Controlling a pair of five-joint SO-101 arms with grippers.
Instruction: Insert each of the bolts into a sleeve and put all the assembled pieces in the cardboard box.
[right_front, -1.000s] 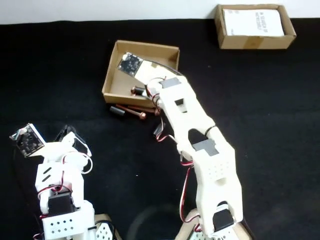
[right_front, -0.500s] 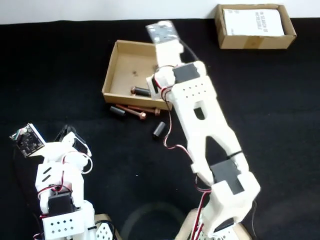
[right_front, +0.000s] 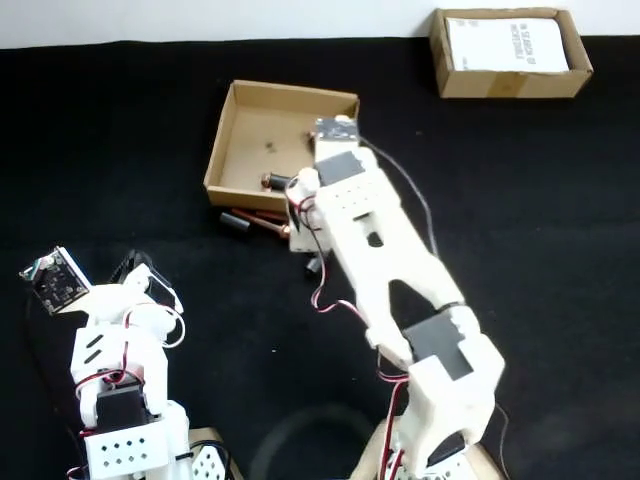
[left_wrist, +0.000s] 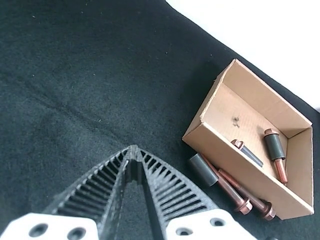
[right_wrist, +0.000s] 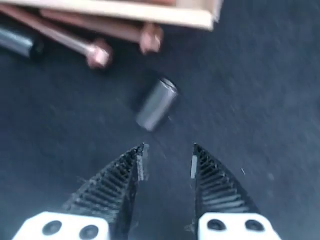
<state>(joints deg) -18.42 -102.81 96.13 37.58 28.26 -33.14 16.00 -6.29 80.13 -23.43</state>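
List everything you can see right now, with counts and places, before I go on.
Box: one, brown cardboard, open, far middle of the table.
Bolt-and-sleeve pieces: two, copper and dark grey, inside that box.
Bolts: two, copper, on the cloth along the box's near wall.
Loose sleeves: two, dark grey, on the cloth, one just ahead of the right gripper and one beside the bolts.
Second box: one, brown cardboard, far right corner, with a white sheet in it.
Cloth: one, black, covering the table.
Left gripper: shut, over bare cloth.
Right gripper: open, facing a loose sleeve.
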